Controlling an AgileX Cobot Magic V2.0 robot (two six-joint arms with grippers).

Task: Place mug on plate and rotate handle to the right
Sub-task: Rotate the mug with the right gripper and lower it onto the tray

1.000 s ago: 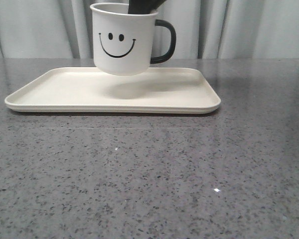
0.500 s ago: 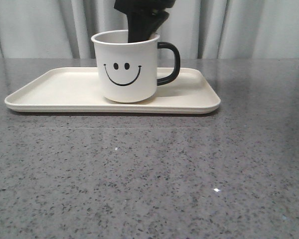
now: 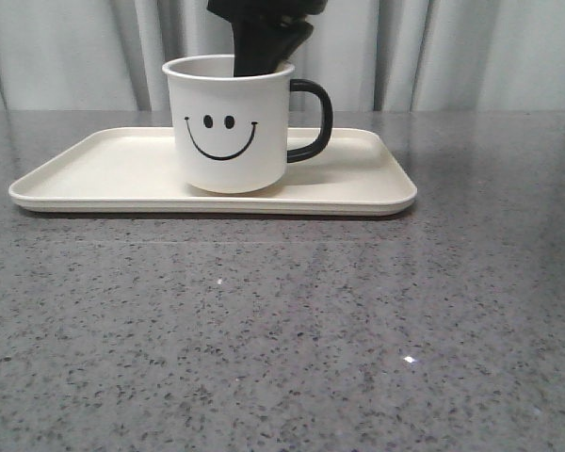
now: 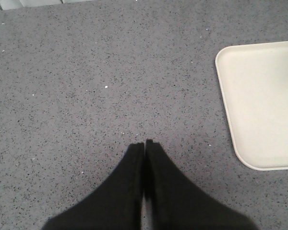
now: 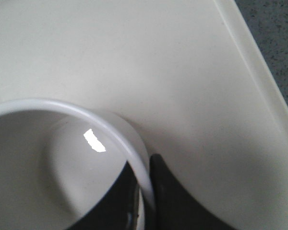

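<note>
Right wrist view: the right gripper (image 5: 145,191) has its two black fingers (image 5: 170,201) pinched on the wall of the white straight-sided mug (image 5: 62,167), one finger inside, one outside the rim. In the front view that gripper (image 3: 262,52) drops in from above, and the mug (image 3: 228,127) stands upright on the large flat cream-coloured rectangular plate (image 3: 94,179), smiley face toward the camera, glossy black loop handle (image 3: 313,118) pointing right. Over on the grey speckled table (image 4: 86,72), the left gripper (image 4: 144,144) hovers with its fingers pressed together on nothing, the plate's corner (image 4: 259,105) well off to its side.
</note>
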